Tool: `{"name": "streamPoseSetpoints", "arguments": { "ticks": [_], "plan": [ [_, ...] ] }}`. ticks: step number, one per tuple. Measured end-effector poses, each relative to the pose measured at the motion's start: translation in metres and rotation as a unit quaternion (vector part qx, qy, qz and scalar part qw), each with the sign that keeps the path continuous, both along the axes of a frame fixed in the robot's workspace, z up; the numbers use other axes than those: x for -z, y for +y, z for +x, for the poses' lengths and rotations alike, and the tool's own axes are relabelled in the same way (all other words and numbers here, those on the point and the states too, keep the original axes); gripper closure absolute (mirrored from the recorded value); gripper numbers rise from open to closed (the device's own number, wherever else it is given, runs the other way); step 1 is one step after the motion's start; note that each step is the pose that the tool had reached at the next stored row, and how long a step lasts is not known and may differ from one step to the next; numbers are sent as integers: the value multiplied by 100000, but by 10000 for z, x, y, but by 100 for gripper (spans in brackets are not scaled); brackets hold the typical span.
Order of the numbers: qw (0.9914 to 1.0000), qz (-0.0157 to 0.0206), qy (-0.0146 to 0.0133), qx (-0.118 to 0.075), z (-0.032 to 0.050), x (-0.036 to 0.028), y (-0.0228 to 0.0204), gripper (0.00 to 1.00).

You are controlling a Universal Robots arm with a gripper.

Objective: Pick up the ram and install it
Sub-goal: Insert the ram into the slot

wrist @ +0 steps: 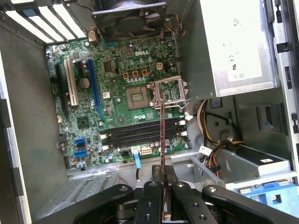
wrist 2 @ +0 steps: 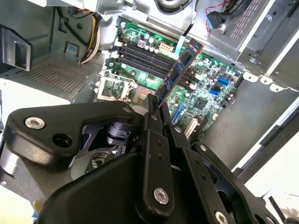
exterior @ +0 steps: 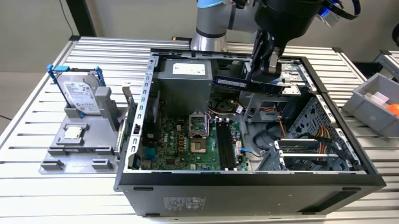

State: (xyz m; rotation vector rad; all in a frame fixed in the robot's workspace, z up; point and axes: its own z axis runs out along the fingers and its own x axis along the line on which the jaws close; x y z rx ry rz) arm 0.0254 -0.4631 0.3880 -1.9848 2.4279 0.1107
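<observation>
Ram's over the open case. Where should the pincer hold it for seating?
Across the ram's two flat faces at the upper long edge, from above, as the pincer does now. It is thin and hangs edge-down, so that leaves its lower edge free toward the motherboard's memory slots.

In the exterior view the gripper [exterior: 267, 77] covers part of the ram's upper edge, the arm [exterior: 210, 28] runs off the top edge, and the grey bin [exterior: 373, 100] is cut by the exterior view's right edge, the orange object [exterior: 393, 109] inside it unidentifiable.
</observation>
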Motion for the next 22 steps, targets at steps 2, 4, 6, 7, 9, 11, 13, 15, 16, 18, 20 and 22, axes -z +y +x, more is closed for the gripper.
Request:
{"name": "streamPoseSetpoints", "arguments": {
  "ticks": [2,4,6,7,9,11,13,15,16,18,20,22],
  "plan": [
    [99998,5,1,563,0,0,0,100],
    [99997,5,-1,733,0,1,0,100],
    [99996,2,0,894,0,0,0,100],
    [99995,3,-1,981,0,0,0,100],
    [99993,1,1,1141,0,0,0,100],
    [99992,1,0,1301,0,0,0,100],
    [99990,-2,2,1448,0,0,0,100],
    [99987,3,0,1599,0,0,0,100],
    [99986,0,1,1677,0,0,0,100],
    [99983,2,0,1819,0,0,0,100],
    [99981,1,1,1951,0,0,0,100],
    [99978,1,0,2094,0,0,0,100]
  ]
}}
